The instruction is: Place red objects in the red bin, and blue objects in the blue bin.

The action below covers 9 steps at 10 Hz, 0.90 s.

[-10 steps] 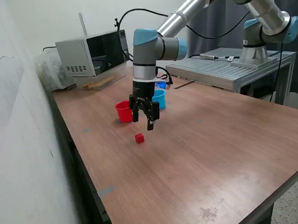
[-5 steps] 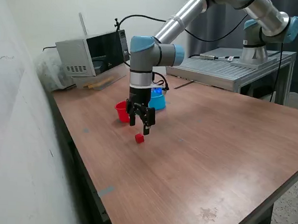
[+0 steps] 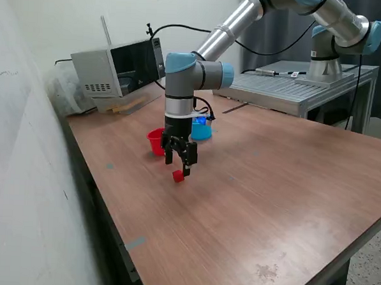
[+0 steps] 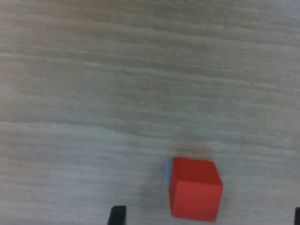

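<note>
Red cube (image 4: pixel 195 188) sits between end effector (image 3: pixel 180 166) fingertips, mostly cropped.

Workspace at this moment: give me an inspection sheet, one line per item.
Surface: brown wooden table, scuffed, a pale stain near its front edge.
Job's things: one red cube on the table; red cup and light-blue cup upright behind it; no blue cubes seen.
Clutter: nothing seen on the working area.
Grippers: gripper open, low over the red cube, fingertips not touching it.
Cables: black cable looping along the arm.
Surroundings: grey box unit at the table's far corner; metal bench with a second arm base; white wall at the exterior view's left.
</note>
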Tool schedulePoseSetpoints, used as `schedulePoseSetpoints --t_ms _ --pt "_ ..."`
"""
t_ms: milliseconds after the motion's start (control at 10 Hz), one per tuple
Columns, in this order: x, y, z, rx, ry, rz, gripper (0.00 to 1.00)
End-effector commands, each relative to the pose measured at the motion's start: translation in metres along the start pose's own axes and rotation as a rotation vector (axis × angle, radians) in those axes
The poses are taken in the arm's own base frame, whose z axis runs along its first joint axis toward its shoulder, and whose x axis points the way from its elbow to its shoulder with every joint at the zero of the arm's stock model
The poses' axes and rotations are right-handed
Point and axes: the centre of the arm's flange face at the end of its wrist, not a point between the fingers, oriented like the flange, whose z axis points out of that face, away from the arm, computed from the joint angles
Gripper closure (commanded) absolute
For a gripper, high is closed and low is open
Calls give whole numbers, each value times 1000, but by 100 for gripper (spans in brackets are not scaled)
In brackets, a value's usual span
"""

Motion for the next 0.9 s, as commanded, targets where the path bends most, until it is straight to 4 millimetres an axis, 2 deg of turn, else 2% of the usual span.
schedulePoseSetpoints --t_ms 0,200,800 --pt "-6 -1 3 4 -3 7 100" --pt "-16 -3 6 12 -5 35 100" --pt "-16 -6 9 20 -3 32 100"
